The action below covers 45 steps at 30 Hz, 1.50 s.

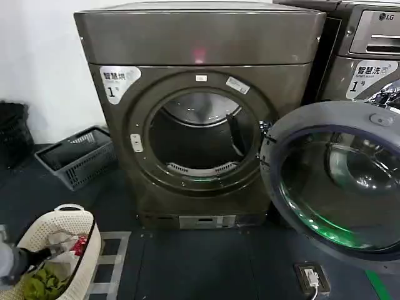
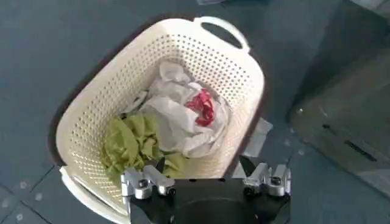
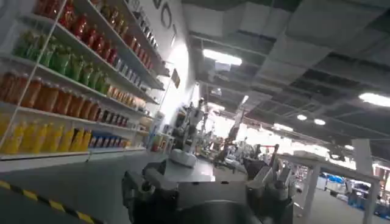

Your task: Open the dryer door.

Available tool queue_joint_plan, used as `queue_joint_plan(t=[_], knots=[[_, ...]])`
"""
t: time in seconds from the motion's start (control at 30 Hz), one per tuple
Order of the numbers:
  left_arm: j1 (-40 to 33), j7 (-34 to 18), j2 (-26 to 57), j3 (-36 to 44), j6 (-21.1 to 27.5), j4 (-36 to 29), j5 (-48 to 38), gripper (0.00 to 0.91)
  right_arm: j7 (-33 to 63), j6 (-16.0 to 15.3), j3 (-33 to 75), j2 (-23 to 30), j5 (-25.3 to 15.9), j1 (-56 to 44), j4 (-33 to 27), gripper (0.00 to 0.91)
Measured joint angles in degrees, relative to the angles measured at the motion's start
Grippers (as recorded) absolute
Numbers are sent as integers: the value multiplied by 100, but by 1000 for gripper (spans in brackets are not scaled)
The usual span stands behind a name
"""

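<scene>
While the left arm is hanging low at the left edge of the head view, its wrist camera is looking straight down into a cream basket (image 2: 109, 91). The left gripper (image 2: 205, 176) is hovering over the basket's near rim with its fingers spread apart and holding nothing. That view is picking out what the head view barely catches: white, red and green laundry (image 2: 177, 115) lying crumpled inside. Behind the basket, by the white wall, a dark crate (image 1: 78, 156) is sitting on the floor.

Standing in the middle is the dryer (image 1: 200, 44), a boxy bronze-grey machine with a pink light glowing on its top panel. A white corner label (image 1: 119, 81) is showing Chinese characters and a "1". Its round mouth is gaping, with the drum visible inside.

The door (image 1: 340, 181) is hanging fully swung out on the right, its grey inner face and tinted glass turned toward the room, with green glinting along the lower rim.

Behind it, a second machine (image 1: 372, 37) is carrying an LG logo and its own "1" label.

The right gripper (image 3: 207, 189) is pointing away at shelves (image 3: 73, 79) of bottled drinks and a lit ceiling; its fingers are standing apart, empty.
</scene>
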Motion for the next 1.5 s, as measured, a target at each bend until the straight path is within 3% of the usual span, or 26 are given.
queue_joint_plan(t=[1.0, 1.5], knots=[[7, -31, 10, -46, 0, 244, -236, 907, -115, 247, 39, 121, 15, 1, -59, 907], [45, -59, 10, -53, 0, 206, -261, 907, 1, 199, 76, 118, 14, 23, -131, 907]])
